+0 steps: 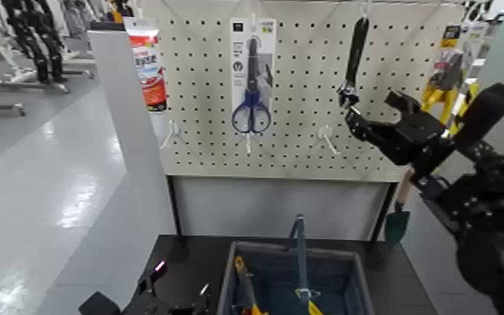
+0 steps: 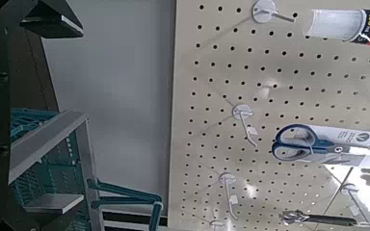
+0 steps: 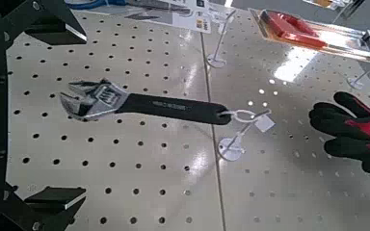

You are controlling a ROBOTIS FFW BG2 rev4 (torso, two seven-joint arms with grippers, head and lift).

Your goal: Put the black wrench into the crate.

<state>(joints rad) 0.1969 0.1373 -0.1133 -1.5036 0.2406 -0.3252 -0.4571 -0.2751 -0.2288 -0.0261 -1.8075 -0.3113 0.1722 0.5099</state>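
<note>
My right end effector point(image 3: 80, 117) is wide open at 1 to 2 o'clock in the head view, its fingers standing apart by the metal head of the black wrench point(image 3: 173, 108), and it has hold of nothing. The wrench hangs head down from a hook on the pegboard point(image 1: 197, 92), with the blue-handled scissors point(image 1: 252, 100) between 8 and 9 o'clock from it. The crate point(image 1: 356, 281) sits on the black tabletop point(image 1: 398, 281) at about 6 o'clock from the wrench, yellow-marked items inside. My left end effector point(image 2: 82, 115) is open and empty at 7 o'clock
</note>
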